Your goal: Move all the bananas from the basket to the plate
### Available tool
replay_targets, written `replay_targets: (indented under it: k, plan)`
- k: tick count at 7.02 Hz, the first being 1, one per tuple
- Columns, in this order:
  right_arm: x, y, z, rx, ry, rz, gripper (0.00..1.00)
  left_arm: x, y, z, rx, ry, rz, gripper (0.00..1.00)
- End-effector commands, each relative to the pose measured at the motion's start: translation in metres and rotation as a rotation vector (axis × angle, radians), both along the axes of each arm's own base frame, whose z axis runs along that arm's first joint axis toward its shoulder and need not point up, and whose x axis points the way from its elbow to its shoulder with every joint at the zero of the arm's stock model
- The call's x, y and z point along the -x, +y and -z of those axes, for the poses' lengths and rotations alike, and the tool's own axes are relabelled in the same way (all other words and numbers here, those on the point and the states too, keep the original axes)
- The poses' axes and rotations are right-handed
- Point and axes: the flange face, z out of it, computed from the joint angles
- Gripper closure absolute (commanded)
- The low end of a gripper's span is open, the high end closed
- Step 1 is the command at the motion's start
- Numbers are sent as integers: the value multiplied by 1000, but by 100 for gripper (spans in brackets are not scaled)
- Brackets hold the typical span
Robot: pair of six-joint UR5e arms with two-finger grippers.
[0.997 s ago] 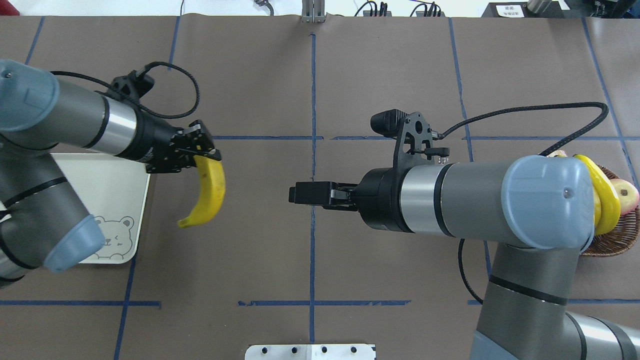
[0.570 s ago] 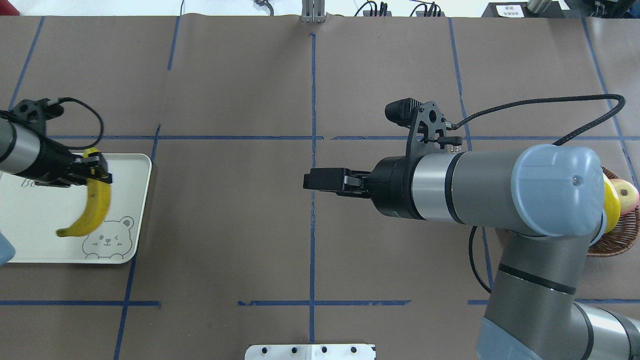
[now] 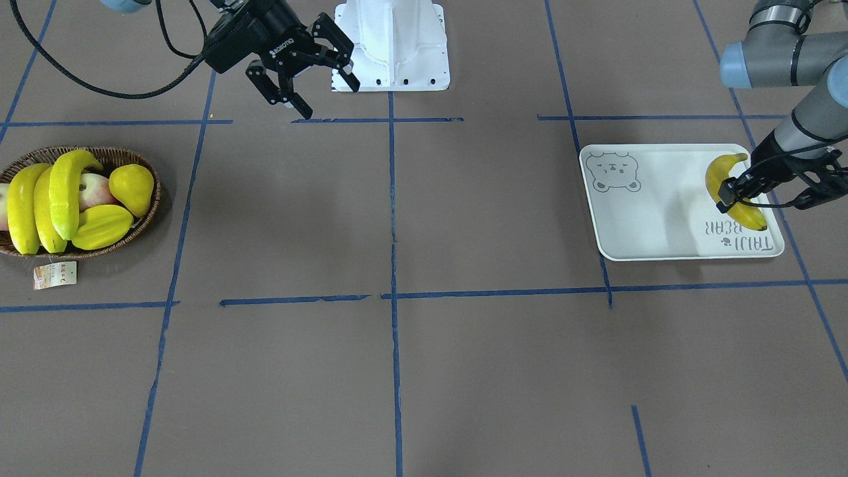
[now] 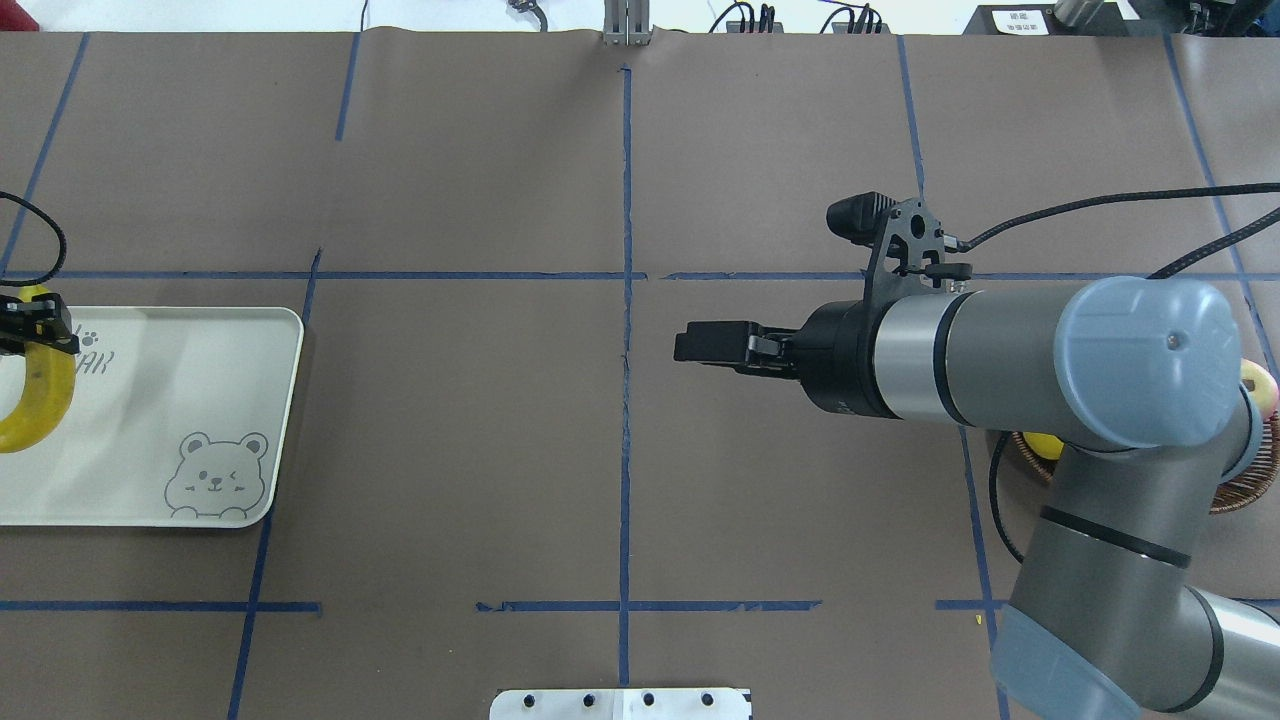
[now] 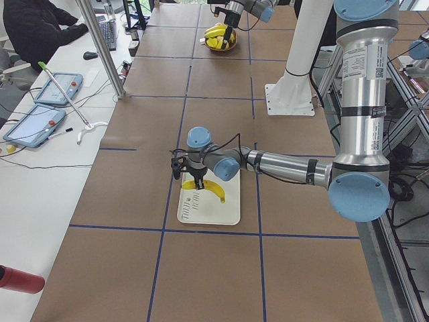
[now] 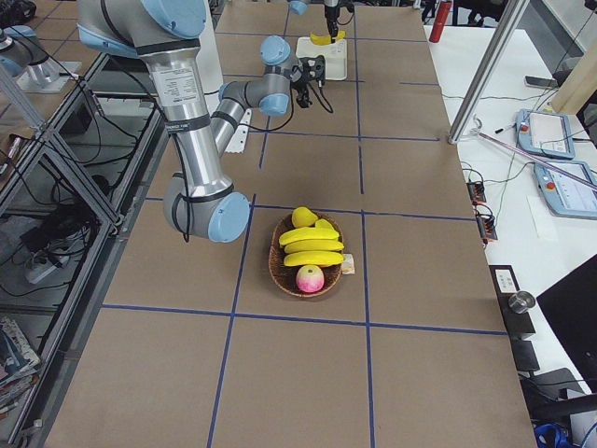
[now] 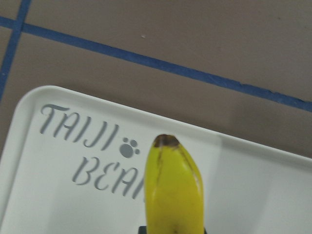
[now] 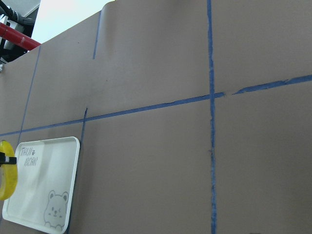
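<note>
Our left gripper (image 3: 735, 190) is clenched on one banana (image 3: 717, 173), holding it over the plate's (image 3: 652, 199) lettered end, near the table's (image 3: 464, 371) left end; we cannot tell if it touches. Our right gripper (image 3: 329, 99) hangs spread and empty over the middle of the table. Three bananas (image 3: 63, 192) lie in the basket (image 3: 154, 199) at the right end.

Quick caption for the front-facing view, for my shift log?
Left gripper holds one banana over the plate's lettered end; open right gripper hangs empty; three bananas lie in the basket.
</note>
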Motion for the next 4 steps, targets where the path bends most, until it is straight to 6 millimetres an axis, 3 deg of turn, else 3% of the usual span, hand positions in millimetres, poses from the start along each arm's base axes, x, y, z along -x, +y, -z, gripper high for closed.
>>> replay_targets:
  k: [1, 3, 4]
  plan:
    - [-5, -7, -8, 7, 16, -14, 0, 9, -2, -19, 31, -3, 2, 100]
    - [-1, -9, -12, 11, 26, -18, 0, 8, -5, -42, 21, -27, -46, 100]
    - [-1, -9, -12, 12, 26, -20, 0, 8, -5, -44, 26, -29, -45, 97]
